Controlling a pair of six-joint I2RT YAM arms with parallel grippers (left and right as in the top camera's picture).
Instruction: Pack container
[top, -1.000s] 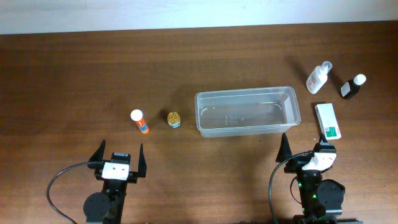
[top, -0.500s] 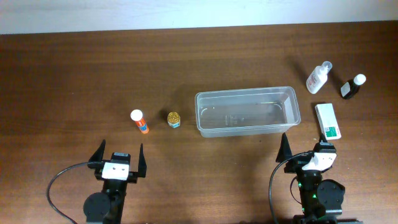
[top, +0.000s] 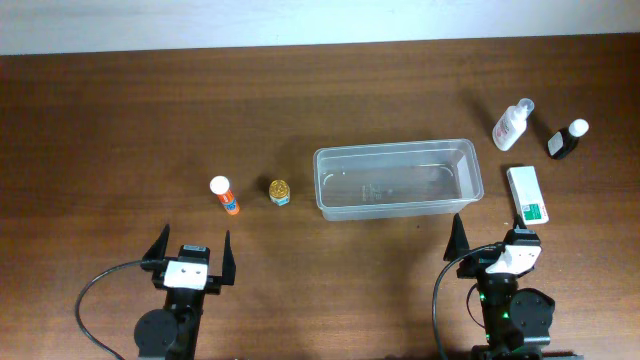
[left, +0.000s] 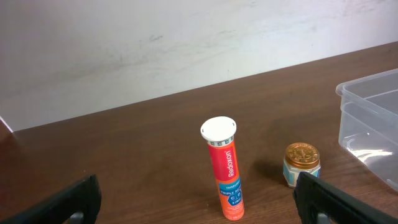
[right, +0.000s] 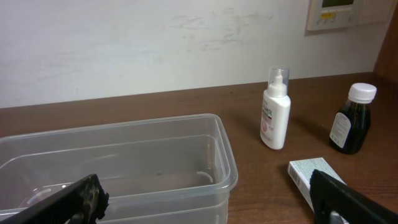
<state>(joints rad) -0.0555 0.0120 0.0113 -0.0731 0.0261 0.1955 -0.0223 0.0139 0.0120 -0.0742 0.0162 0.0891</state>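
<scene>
No item moved since the earlier frame. Both jaws stood spread, empty. The container (top: 398, 178) lay ahead-left of the nearer right arm (top: 510, 300), long axis crosswise.

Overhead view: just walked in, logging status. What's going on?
Nothing is packed yet. The clear plastic rectangular tub stands empty. The left gripper and right gripper rest nearby, jaws open, holding nothing. An orange tube and gold-lidded jar stand to its left; a white pump bottle, dark bottle and white box to its right.
</scene>
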